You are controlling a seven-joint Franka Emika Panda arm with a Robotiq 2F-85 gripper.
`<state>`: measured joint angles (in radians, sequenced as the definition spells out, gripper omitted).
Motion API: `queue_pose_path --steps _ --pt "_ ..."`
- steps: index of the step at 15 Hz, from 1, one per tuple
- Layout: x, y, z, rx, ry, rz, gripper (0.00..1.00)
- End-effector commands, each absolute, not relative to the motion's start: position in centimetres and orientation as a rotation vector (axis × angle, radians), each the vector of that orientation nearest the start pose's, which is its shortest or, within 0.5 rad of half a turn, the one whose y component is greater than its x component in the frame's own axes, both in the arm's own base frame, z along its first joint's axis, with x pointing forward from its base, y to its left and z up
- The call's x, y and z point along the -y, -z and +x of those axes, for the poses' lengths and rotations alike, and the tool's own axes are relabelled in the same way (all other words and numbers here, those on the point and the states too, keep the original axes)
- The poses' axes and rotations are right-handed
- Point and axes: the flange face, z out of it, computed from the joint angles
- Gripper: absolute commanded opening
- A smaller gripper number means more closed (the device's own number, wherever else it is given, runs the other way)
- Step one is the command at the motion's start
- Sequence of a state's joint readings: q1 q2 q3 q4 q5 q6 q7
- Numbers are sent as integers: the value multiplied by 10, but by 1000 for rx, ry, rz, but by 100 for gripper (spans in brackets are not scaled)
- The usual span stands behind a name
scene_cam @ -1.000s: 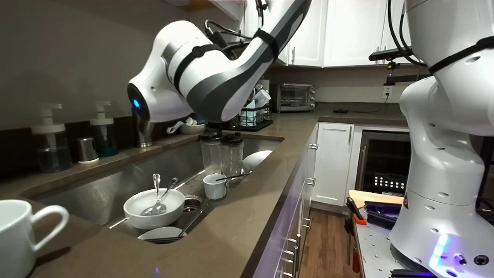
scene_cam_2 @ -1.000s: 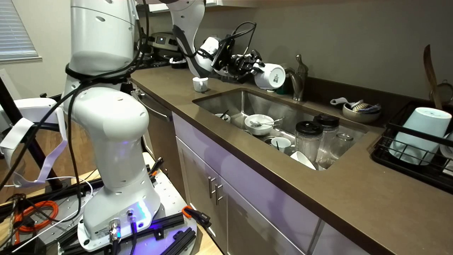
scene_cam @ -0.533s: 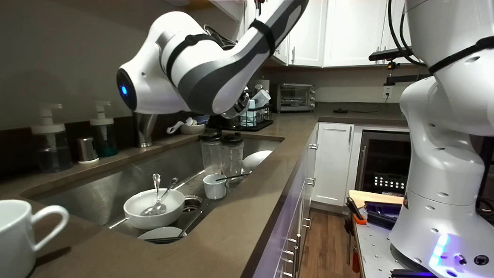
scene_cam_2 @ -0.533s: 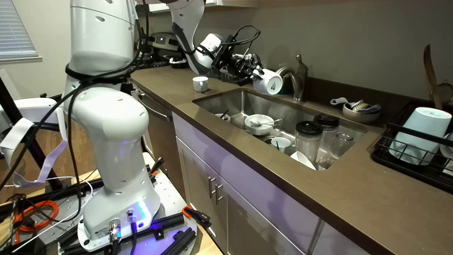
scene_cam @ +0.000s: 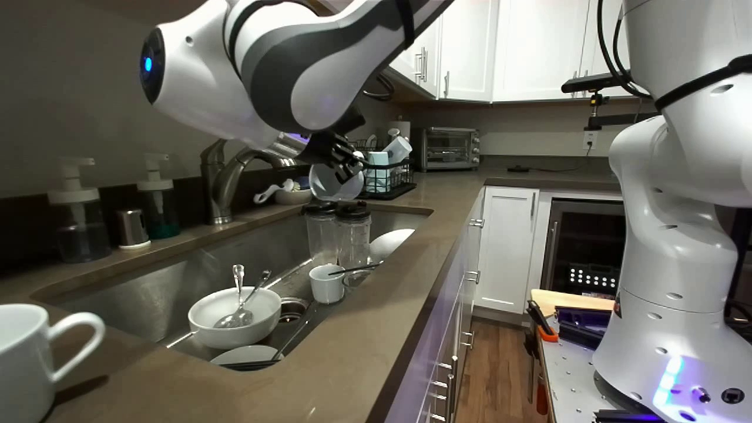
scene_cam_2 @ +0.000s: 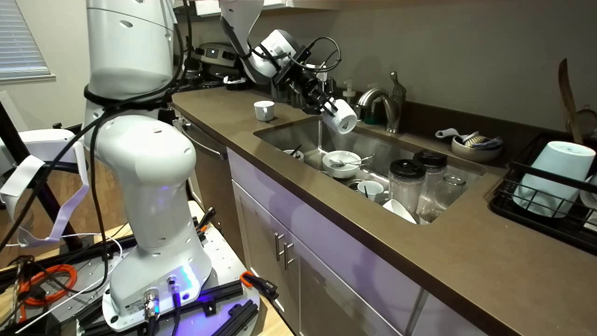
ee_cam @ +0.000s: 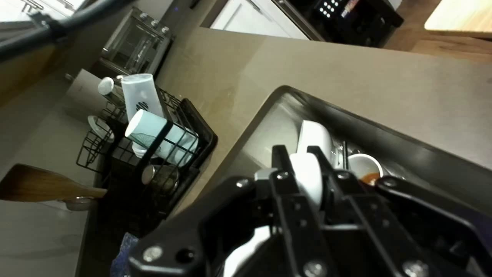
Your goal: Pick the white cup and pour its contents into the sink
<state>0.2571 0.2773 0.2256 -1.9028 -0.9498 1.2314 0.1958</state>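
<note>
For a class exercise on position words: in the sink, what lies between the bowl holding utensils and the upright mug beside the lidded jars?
The drain lies between the bowl and the mug; this shows in both exterior views.

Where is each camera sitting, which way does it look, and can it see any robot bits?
The wrist view sits just behind the pincer, looking past it at the sink; the pincer looks big.
An exterior view sits low near a mug, looking along the sink toward the toaster oven; arm, pincer and base show.
An exterior view sits high beside the robot's base, looking down over the sink toward the mug; arm, pincer and base show.
Both exterior views share the sink and the white cup in the pincer.
</note>
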Motion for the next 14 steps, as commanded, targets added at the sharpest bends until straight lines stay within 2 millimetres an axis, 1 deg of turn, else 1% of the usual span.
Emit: queue_pose_path --steps 1,8,14 --pt "-159 -394 511 -506 490 1995 6" --pt "-203 -415 503 -643 266 2193 7" --pt "-229 -433 494 -750 113 2356 7"
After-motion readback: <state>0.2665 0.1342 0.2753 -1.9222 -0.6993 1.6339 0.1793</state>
